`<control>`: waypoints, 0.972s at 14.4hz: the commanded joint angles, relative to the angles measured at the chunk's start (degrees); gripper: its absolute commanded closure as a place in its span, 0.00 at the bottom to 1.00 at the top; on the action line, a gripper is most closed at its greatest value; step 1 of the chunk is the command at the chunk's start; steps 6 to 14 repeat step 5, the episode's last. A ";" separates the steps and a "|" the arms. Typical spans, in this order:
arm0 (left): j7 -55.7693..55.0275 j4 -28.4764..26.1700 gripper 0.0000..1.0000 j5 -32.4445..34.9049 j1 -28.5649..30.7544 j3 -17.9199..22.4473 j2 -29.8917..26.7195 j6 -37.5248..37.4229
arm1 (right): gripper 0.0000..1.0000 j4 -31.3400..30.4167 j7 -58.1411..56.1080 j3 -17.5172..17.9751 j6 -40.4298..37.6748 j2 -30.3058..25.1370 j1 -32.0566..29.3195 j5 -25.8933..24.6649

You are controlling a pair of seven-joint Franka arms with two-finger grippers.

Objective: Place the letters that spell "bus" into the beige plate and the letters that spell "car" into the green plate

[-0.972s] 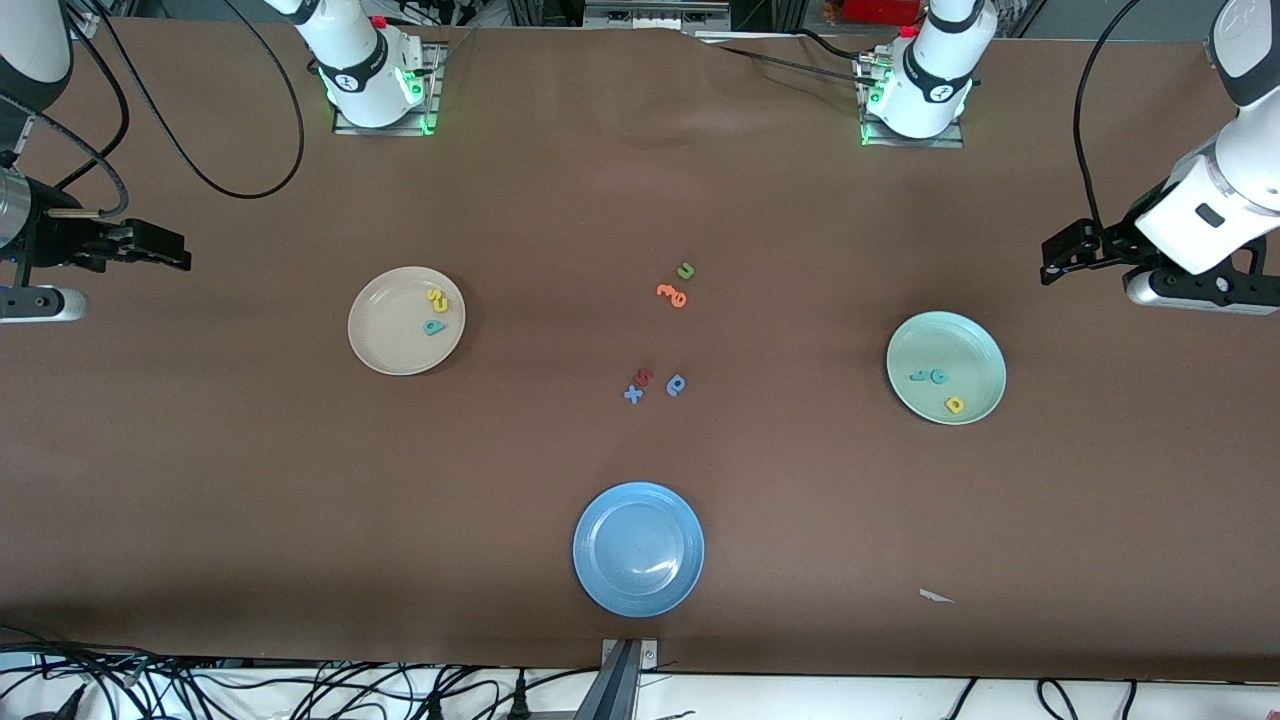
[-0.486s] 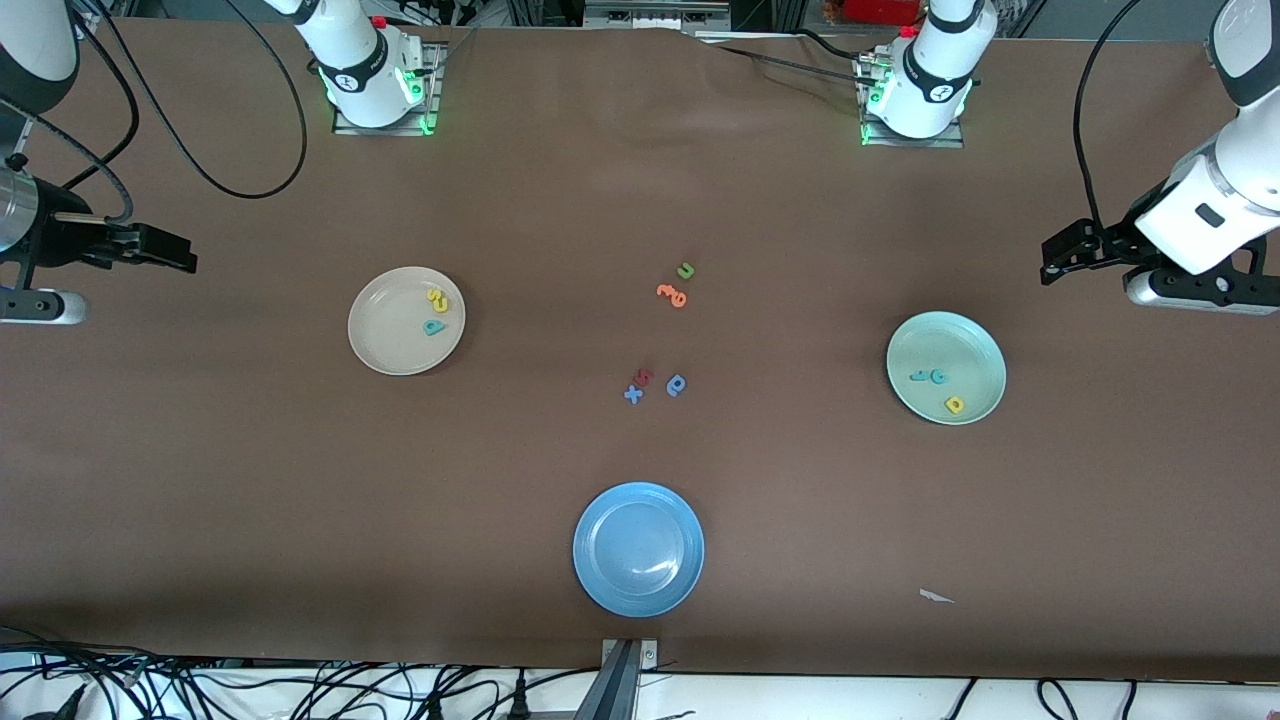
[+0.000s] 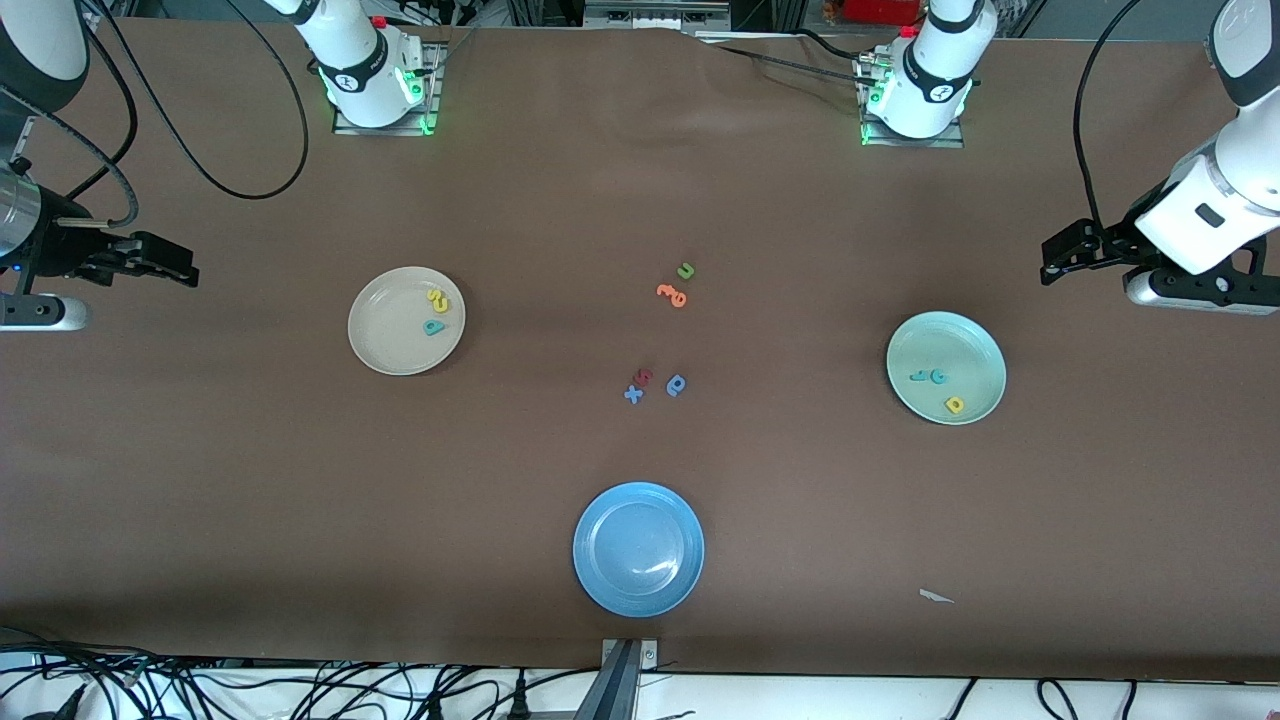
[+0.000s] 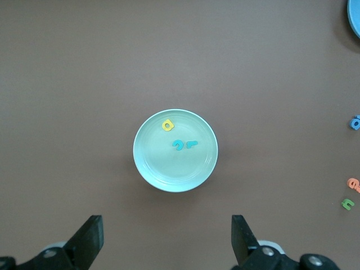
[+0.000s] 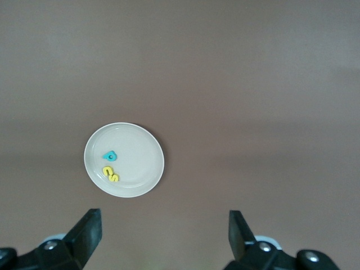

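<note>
Beside the beige plate (image 3: 406,320), which holds the yellow "s" (image 3: 434,296), yellow "u" (image 3: 441,305) and teal "b" (image 3: 433,327), the empty, wide-open right gripper (image 3: 172,261) has drifted slightly closer, while the left gripper (image 3: 1062,258) waits wide open near the green plate (image 3: 946,367) with "c" (image 3: 938,376), "a" (image 3: 954,404), "r" (image 3: 919,376), and other letters still lie loose mid-table.

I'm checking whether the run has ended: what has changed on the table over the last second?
Only the right gripper shifted a little: still open and empty, it edged slightly toward the beige plate and the front camera. The left gripper waits open and unmoved near the green plate. The letters in both plates, the loose letters mid-table and the blue plate stayed put.
</note>
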 commanded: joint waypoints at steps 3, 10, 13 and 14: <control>-0.91 -0.42 0.00 1.37 -0.09 -0.17 -0.46 -0.23 | 0.00 -0.98 -1.23 0.10 2.09 -0.21 0.06 0.46; -0.91 -0.42 0.00 1.37 -0.09 -0.17 -0.38 -0.23 | 0.00 -0.98 -1.23 0.10 2.18 -0.21 0.41 0.63; -0.91 -0.42 0.00 1.37 -0.09 -0.17 -0.38 -0.23 | 0.00 -0.98 -1.23 0.10 2.18 -0.21 0.41 0.63; -0.91 -0.42 0.00 1.37 -0.09 -0.17 -0.38 -0.23 | 0.00 -0.98 -1.23 0.10 2.18 -0.21 0.41 0.63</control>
